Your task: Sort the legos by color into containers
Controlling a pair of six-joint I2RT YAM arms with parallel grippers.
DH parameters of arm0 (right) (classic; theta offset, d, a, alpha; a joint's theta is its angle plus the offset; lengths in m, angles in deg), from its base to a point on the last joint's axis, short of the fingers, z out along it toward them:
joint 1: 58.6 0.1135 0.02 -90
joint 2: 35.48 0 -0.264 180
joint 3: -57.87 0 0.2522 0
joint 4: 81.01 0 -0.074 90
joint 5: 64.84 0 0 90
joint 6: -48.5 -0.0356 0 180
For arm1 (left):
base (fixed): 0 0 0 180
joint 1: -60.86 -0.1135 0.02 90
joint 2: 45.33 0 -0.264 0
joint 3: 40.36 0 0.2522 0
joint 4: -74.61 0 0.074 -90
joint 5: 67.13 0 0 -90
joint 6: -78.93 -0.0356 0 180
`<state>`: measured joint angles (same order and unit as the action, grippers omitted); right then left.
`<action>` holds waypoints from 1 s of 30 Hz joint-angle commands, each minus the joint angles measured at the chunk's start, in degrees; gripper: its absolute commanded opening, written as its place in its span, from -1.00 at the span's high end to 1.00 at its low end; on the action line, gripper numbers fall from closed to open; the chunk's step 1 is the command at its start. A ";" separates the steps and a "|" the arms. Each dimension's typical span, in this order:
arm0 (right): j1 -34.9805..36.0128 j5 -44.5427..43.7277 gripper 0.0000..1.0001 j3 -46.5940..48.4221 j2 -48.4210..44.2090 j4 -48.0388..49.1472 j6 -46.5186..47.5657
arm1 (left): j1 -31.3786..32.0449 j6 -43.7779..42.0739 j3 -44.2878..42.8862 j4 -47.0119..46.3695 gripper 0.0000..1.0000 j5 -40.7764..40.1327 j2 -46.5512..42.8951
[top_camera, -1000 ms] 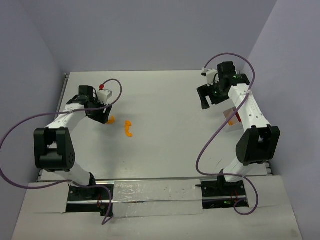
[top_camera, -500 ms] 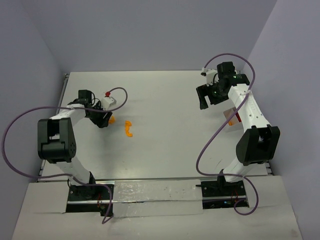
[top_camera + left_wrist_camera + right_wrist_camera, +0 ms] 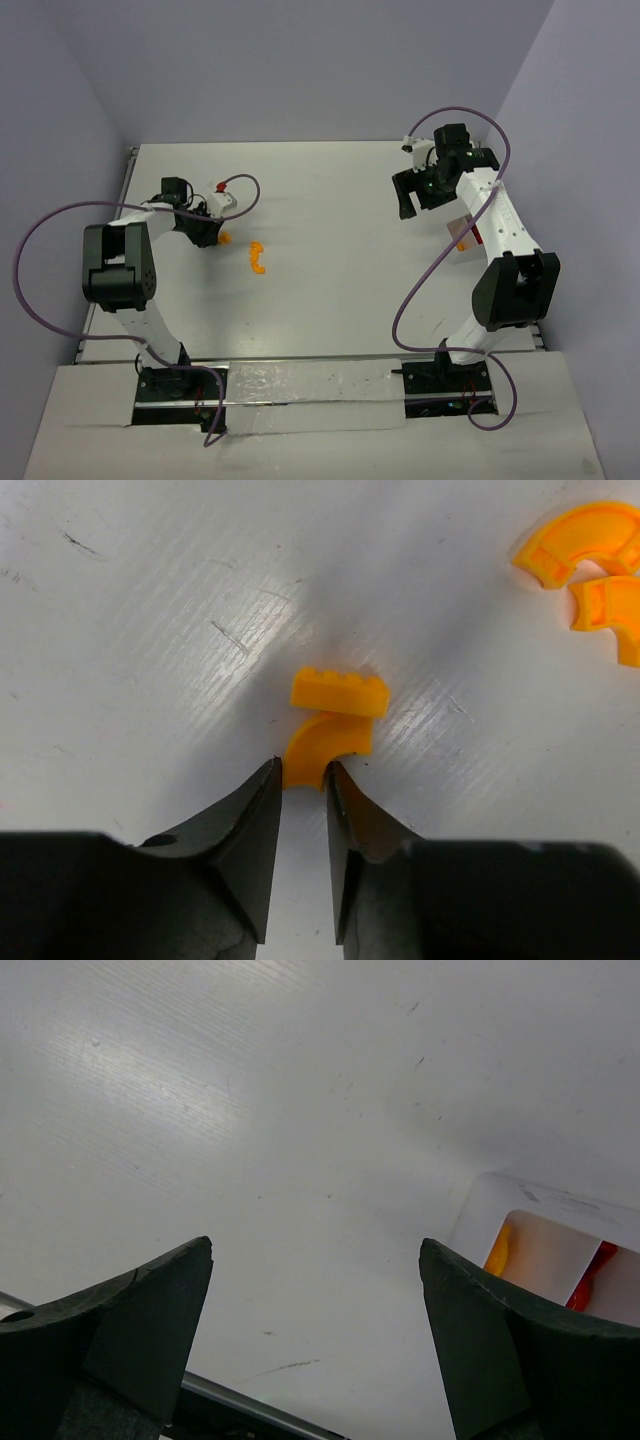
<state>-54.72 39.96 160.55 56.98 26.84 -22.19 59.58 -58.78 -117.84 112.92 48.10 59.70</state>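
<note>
On the table lies an orange curved lego (image 3: 328,742), its far end against a small orange brick (image 3: 340,692). My left gripper (image 3: 303,773) pinches the curved lego's near end, and both fingertips touch it. From above, this gripper (image 3: 208,236) sits low at the left with the orange lego (image 3: 225,238) at its tip. Two more orange curved legos (image 3: 585,548) (image 3: 258,258) lie to the right. My right gripper (image 3: 315,1250) hangs open and empty above bare table. Beside it is a white container (image 3: 480,1210) holding orange and red pieces.
The container (image 3: 460,236) at the right is partly hidden behind the right arm. Purple cables loop from both arms, and the left one carries a red cap (image 3: 220,186). A metal table edge (image 3: 250,1405) runs under the right gripper.
The left jaws have narrowed from wide open onto the orange curved lego, and the left wrist turned and settled lower. The right arm has not moved.
</note>
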 commanded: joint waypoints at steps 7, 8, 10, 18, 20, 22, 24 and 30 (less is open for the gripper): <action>0.53 2.93 -0.82 2.01 -2.19 -0.96 -1.23 | -0.22 -4.78 0.27 4.05 0.81 4.91 -3.21; 0.74 3.70 -0.82 1.92 -2.48 -0.80 -1.66 | -0.22 -5.12 0.32 5.25 0.89 5.52 -4.98; 1.12 5.28 -0.82 1.70 -2.72 -0.42 -2.33 | -0.22 -4.95 0.53 6.88 1.00 6.14 -7.84; 1.91 23.83 -0.88 -1.87 -4.32 3.44 -9.01 | 6.16 3.23 -0.66 11.43 1.00 11.45 -21.69; 2.47 33.18 -0.92 -2.54 -3.24 3.86 -10.25 | 11.62 7.41 0.44 8.58 1.00 10.07 -26.31; 3.49 40.10 -0.99 -2.73 -1.67 4.39 -12.06 | 17.80 11.54 1.92 4.89 1.00 7.40 -29.64; 4.39 43.19 -1.00 -2.38 -0.27 4.25 -12.01 | 22.49 15.09 2.37 2.50 1.00 5.72 -31.20; 9.57 49.57 -0.99 -0.88 4.17 2.43 -10.83 | 34.55 25.54 -1.17 -2.67 1.00 1.65 -28.28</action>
<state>-48.30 81.48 158.30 59.02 29.07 -32.69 89.85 -42.39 -116.58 115.22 52.89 28.99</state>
